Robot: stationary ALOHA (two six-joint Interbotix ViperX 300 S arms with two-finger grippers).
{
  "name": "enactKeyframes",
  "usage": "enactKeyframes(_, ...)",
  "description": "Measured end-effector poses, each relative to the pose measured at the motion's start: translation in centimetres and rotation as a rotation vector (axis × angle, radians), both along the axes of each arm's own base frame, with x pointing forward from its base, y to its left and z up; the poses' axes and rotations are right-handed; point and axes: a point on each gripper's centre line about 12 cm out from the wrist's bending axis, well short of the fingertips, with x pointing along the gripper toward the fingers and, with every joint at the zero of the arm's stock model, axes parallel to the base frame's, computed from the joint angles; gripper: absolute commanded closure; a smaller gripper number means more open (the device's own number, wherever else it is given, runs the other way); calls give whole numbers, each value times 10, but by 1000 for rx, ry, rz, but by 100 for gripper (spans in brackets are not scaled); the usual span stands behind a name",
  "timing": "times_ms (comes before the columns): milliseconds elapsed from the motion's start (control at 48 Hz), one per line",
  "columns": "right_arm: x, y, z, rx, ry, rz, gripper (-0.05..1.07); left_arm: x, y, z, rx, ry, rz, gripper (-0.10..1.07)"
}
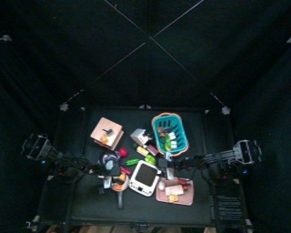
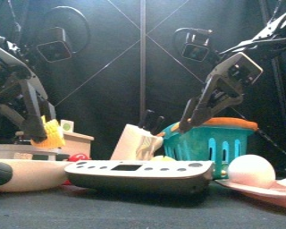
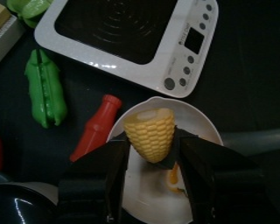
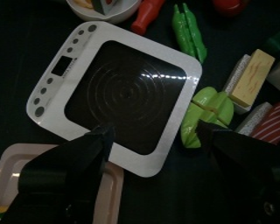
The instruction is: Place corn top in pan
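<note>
Left gripper clamped on the corn top: 2 black jaws press its sides, lower centre of the left wrist view. Corn held directly over a white pan, whose rim curves around it; cannot tell whether corn touches the pan floor. Small orange piece visible in the pan beside the jaws. Red bottle just left of the pan, green pea pod further left. White induction cooker fills the upper part of that frame.

Front view: corn at left, above a white dish rim; teal basket right of centre; white egg on a pink plate at lower right.

Right gripper wide apart, holding nothing, hanging over the cooker. Green apple slices at right of that frame.

Top view: table crowded, both arms near centre.
</note>
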Motion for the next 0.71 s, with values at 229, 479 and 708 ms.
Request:
enactKeyframes(229,0,0,0,-2,5,-1,-1,2,3,0,1,1,11,18)
enactKeyframes(479,0,0,0,-2,5,-3,-1,5,2,7,-7,-21,5,5)
enactKeyframes(708,0,0,-1,-2,7,-3,-1,5,2,18,-13,-62,9,5)
